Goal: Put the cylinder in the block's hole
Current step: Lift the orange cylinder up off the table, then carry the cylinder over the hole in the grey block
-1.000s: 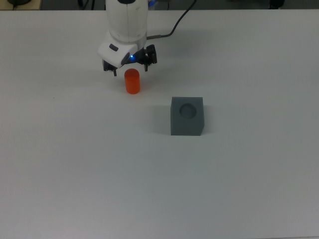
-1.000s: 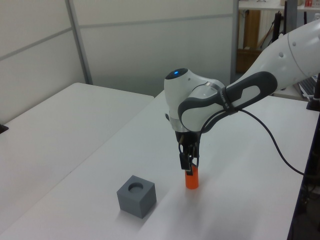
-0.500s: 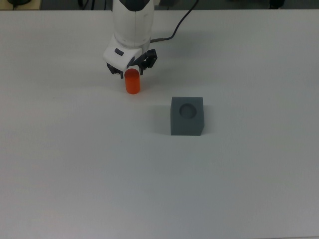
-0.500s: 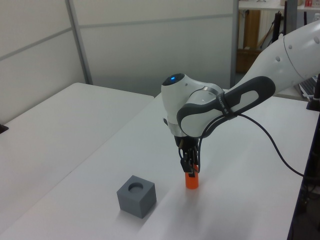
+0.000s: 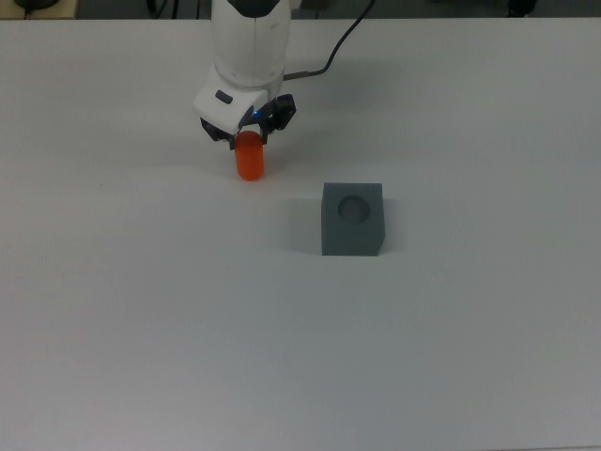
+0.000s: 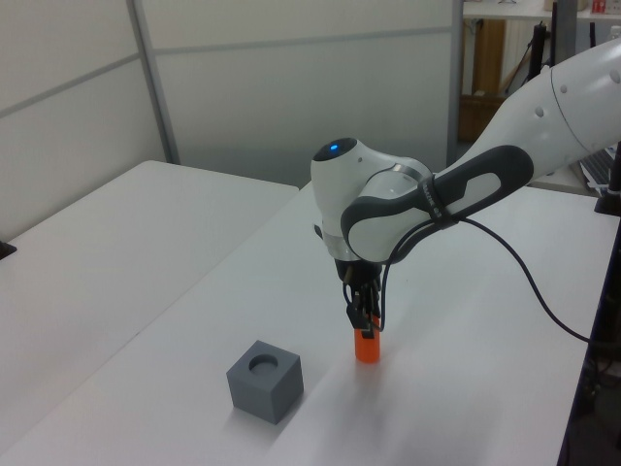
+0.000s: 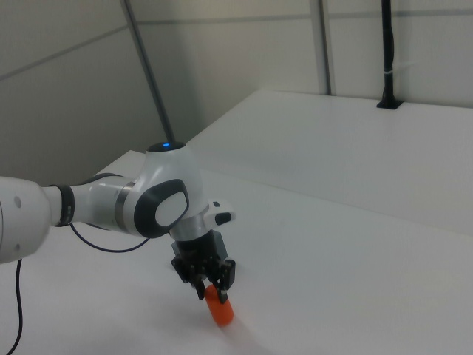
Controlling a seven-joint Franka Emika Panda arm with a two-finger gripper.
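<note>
Gripper (image 5: 248,137) is down over the top end of the cylinder (image 5: 250,162), fingers straddling the cap on either side; they have closed on it. The cylinder stands upright on the table (image 5: 141,310), toward the far edge in the top view, with its base apparently on the surface, so judged not lifted. In the left view the gripper (image 6: 363,318) covers the upper part of the cylinder (image 6: 366,349), and the right view shows the same, with the gripper (image 7: 208,284) over the cylinder (image 7: 220,310), which looks a bit tilted there, maybe only the angle. The block (image 5: 353,219) sits apart from the cylinder, nearer the table's middle and to the top view's right, with the hole (image 5: 354,209) facing up and nothing in it. The left view shows the block (image 6: 265,381) to the left view's left of the cylinder, hole (image 6: 263,365) clear. Handling guess: the cylinder looks small, rigid, light, smooth plastic, so likely slippery with rounded ends; better to grip on the straight side wall below the cap, not on the dome, and keep it vertical. The hole looks about cylinder width, so the fit is probably snug and needs careful centring.
</note>
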